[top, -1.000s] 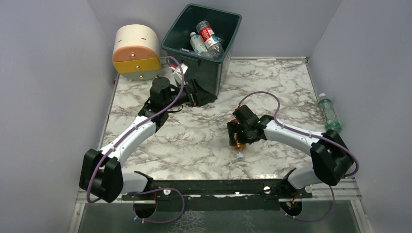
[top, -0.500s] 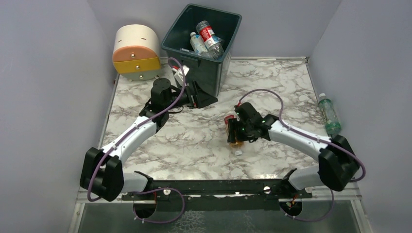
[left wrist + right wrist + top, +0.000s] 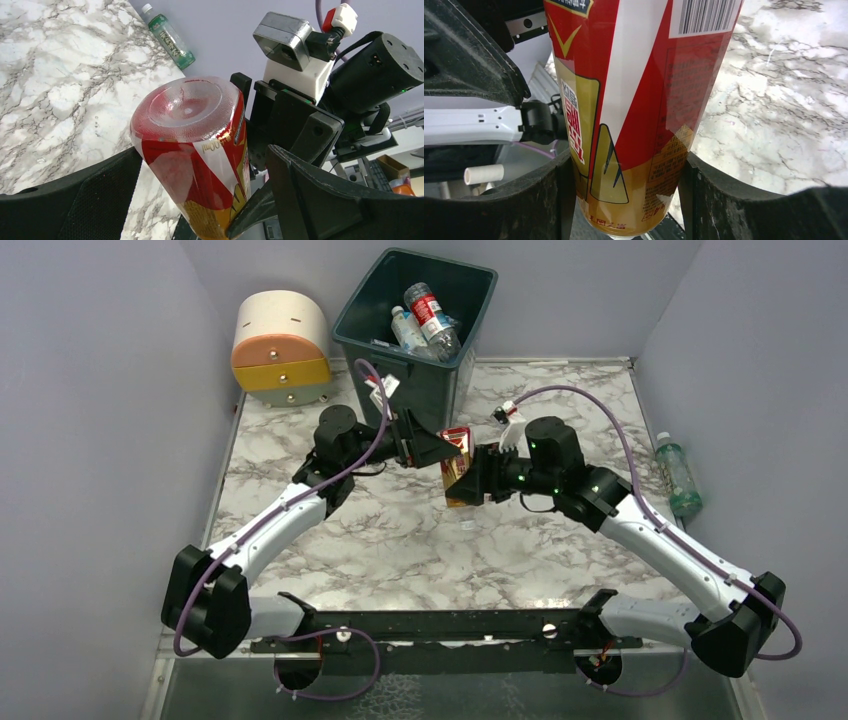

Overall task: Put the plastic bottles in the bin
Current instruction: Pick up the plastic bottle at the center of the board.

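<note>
My right gripper (image 3: 478, 475) is shut on a bottle (image 3: 457, 462) with a red, white and gold label and holds it above the table, base towards my left gripper. In the right wrist view the bottle (image 3: 634, 100) is clamped between both fingers (image 3: 629, 175). My left gripper (image 3: 430, 448) is open, and the bottle's base (image 3: 192, 130) sits between its spread fingers with a gap on the right. The dark green bin (image 3: 440, 390) stands at the back with several bottles (image 3: 428, 315) inside. A green bottle (image 3: 676, 472) lies at the right wall and also shows in the left wrist view (image 3: 170, 37).
A rounded cream, orange and yellow drawer unit (image 3: 280, 348) stands at the back left beside the bin. Grey walls close in the marble table (image 3: 380, 540) on three sides. The two grippers meet just in front of the bin.
My right arm lifted the red-labelled bottle off the table middle and carried it back-left. My left gripper shifted only slightly to the right in front of the bin and now brackets the bottle's base.
</note>
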`<state>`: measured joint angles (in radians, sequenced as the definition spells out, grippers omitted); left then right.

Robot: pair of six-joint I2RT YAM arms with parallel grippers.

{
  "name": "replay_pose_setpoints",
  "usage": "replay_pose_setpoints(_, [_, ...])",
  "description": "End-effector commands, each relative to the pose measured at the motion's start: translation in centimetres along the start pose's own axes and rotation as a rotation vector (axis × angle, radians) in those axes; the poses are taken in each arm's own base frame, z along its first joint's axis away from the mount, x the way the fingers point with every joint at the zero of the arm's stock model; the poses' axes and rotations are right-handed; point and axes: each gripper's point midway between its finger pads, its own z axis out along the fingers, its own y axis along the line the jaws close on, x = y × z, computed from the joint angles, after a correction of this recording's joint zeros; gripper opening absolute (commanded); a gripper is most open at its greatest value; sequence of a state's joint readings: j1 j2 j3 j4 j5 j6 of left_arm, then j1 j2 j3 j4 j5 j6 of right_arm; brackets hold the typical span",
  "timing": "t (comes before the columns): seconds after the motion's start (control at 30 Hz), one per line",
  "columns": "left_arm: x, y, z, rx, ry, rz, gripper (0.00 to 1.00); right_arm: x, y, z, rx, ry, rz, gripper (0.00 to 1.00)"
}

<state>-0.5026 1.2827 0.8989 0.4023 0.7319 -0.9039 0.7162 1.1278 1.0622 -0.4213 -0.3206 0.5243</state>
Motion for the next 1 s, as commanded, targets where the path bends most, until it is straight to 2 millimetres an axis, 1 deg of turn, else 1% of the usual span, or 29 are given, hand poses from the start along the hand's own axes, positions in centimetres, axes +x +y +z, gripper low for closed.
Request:
replay_pose_setpoints(0.0, [-0.6,-3.3,-0.3,0.088,-0.031,0.051,0.99,-0.7,3.4,-0.6,-0.15,0.006,0.008,0.61])
replay_pose_setpoints(0.1, [-0.3,-3.1,-0.4,0.082,-0.031,0.046,0.99,-1.0,4.2,-0.9,-0.187,-0.014,0.015,0.61])
replay_pose_setpoints(0.23, [-0.1,-2.8,-0.5,0.07,-0.04,0.043,0.99,-0.8,4.7,-0.9,-0.223,-0.01,0.028,0.61])
replay_pose_setpoints(0.47, [-0.1,-3.2,-0.4,0.076,-0.046,0.04,0.99,-0.1,4.8,-0.7,-0.254,0.003,0.048,0.61])
replay_pose_setpoints(0.57, [-0.2,-3.3,-0.3,0.079,-0.044,0.036,0.91,0.2,4.7,-0.6,-0.257,0.007,0.057,0.61])
replay_pose_setpoints(0.7, [-0.5,-3.6,0.2,0.092,-0.029,0.033,0.68,0.1,4.5,-0.9,-0.242,-0.011,0.056,0.61])
replay_pose_setpoints(0.77, [-0.6,-3.7,0.5,0.098,-0.022,0.029,0.63,0.0,4.6,-1.0,-0.246,-0.014,0.057,0.62])
replay_pose_setpoints(0.9, [-1.2,-4.1,0.8,0.107,-0.024,0.035,0.58,-0.2,4.8,-1.3,-0.247,-0.021,0.054,0.67])
replay_pose_setpoints(0.97, [-1.4,-4.1,1.0,0.108,-0.025,0.034,0.53,-0.2,4.5,-1.6,-0.232,-0.031,0.051,0.71])
